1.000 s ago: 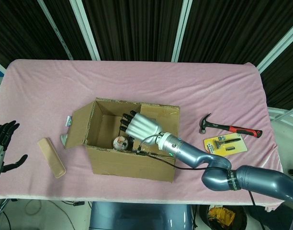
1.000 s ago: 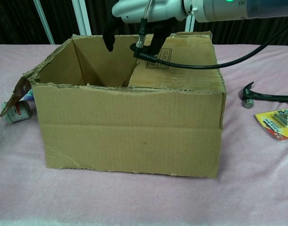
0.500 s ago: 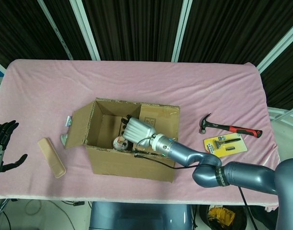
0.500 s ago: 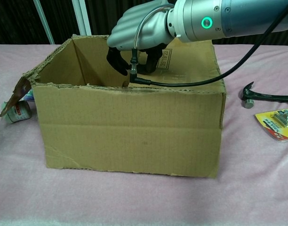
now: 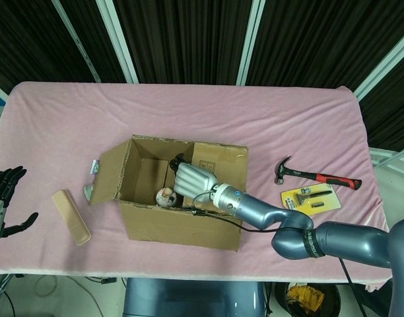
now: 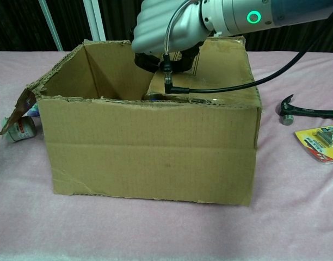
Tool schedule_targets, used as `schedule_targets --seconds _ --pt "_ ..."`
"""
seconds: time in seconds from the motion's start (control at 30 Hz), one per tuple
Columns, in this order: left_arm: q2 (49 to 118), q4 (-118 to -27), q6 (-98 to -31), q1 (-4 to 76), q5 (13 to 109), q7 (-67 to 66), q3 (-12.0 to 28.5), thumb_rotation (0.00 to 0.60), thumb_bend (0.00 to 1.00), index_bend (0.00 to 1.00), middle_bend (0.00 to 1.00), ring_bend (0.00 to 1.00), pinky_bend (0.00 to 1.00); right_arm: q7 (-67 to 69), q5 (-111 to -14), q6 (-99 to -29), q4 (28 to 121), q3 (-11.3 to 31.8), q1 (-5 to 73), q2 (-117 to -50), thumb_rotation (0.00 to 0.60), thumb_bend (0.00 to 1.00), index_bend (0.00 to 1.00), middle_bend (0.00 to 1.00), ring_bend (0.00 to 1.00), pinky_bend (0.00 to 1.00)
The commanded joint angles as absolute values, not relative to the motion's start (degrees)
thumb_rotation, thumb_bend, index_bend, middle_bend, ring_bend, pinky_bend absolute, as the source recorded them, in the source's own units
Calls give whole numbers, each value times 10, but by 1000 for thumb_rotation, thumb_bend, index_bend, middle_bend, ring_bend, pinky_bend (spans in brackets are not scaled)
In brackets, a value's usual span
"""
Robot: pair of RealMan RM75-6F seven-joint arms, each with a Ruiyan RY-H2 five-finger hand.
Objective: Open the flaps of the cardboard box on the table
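The brown cardboard box (image 5: 179, 221) (image 6: 150, 147) stands mid-table with its top open. Its left flap (image 5: 111, 173) (image 6: 22, 106) hangs outward. Its right flap (image 5: 218, 162) (image 6: 223, 68) leans inward over the opening. My right hand (image 5: 194, 179) (image 6: 166, 24) is over the opening beside that flap's free edge, with its dark fingers (image 6: 150, 61) curled downward into the box. Whether they grip the flap is hidden. A small round object (image 5: 166, 195) lies inside the box. My left hand (image 5: 5, 195) hovers off the table's left edge with its fingers spread, holding nothing.
A red-handled hammer (image 5: 315, 175) (image 6: 310, 111) and a yellow blister pack (image 5: 310, 198) (image 6: 323, 142) lie right of the box. A tan oblong case (image 5: 71, 216) lies to its left. A small can (image 5: 90, 191) (image 6: 19, 129) sits under the left flap.
My right hand's fingers, stretched out a second ago, have curled in. The hand has shifted slightly toward the right flap's edge. The left hand has not moved.
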State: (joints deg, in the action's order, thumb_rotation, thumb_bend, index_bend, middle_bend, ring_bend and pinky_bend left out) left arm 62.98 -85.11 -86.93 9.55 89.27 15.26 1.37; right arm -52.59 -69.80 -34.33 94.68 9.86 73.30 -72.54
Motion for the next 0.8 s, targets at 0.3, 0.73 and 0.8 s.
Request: schedule_targets --seconds 0.3,0.73,0.8 --pt "629 -851 -872 94 901 153 13 600 224 21 58 0 41 -624 -643 -388 1041 71 745 -645 600 652 512 435 200 258" --pt "628 -852 -882 90 910 149 15 600 224 21 58 0 40 -739 -605 -450 1112 32 745 -561 600 527 427 348 161 237" --pt "628 -852 -883 89 911 149 15 600 224 21 58 0 40 -751 -598 -461 1120 27 742 -554 600 502 396 323 149 233"
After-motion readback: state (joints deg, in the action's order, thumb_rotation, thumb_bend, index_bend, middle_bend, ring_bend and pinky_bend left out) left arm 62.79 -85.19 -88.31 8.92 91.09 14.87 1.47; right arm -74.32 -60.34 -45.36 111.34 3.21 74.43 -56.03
